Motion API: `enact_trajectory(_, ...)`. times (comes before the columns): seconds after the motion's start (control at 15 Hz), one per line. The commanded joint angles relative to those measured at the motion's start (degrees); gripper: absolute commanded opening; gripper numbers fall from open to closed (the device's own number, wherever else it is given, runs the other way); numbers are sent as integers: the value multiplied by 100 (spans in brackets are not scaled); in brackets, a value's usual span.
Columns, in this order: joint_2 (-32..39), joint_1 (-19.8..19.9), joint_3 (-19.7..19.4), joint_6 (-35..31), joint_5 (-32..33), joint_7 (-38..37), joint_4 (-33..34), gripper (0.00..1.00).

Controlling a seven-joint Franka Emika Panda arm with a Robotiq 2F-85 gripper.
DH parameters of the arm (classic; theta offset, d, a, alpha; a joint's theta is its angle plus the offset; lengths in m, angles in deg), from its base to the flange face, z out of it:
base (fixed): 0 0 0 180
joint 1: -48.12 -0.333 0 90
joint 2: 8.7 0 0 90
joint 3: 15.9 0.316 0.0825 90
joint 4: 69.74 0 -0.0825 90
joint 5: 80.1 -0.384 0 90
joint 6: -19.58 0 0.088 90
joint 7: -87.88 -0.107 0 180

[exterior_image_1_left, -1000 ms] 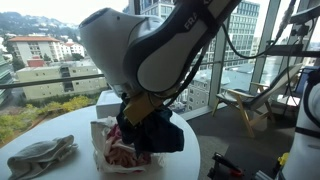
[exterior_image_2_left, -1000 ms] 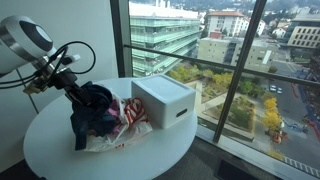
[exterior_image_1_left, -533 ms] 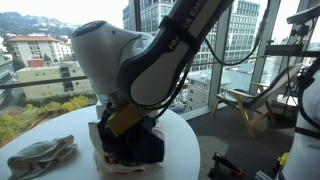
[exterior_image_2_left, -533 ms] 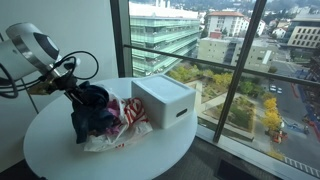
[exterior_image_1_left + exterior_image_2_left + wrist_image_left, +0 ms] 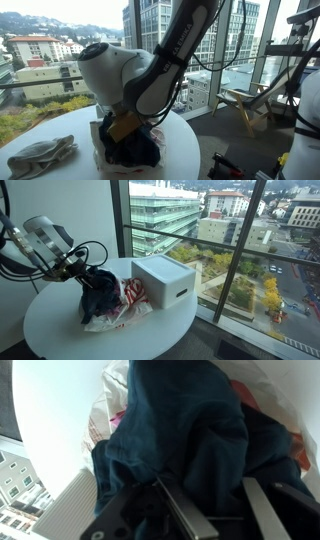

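A: In an exterior view, where's the dark cloth [image 5: 135,150]?
B: Bunched on the table [image 5: 55,128] beneath the gripper [image 5: 124,126], with a grey rag [image 5: 40,155] at nine o'clock

A: And in an exterior view facing the window?
B: White box [image 5: 165,280] at two o'clock of the cloth, which sits on a red-and-white bag [image 5: 131,294]

A: Wrist view?
B: Jaws clamped on a fold of the cloth. I'd judge the grasp made, the cloth being lowered into the bag

You have the box [image 5: 163,282] on the desk [image 5: 55,330]. Just beside the box lies the bag [image 5: 130,300], with the cloth [image 5: 98,298] heaped on it. The tool [image 5: 82,273] meets the cloth on the side away from the box.
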Motion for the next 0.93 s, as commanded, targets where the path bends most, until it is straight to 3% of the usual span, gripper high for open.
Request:
enact_trajectory(0.0, 198, -189, -244, 230, 357, -405, 210, 12)
enact_trajectory(0.2, 418, -245, -236, 341, 214, -282, 294, 13)
enact_trajectory(0.87, 1566, -519, -510, -244, 637, -324, 1106, 13)
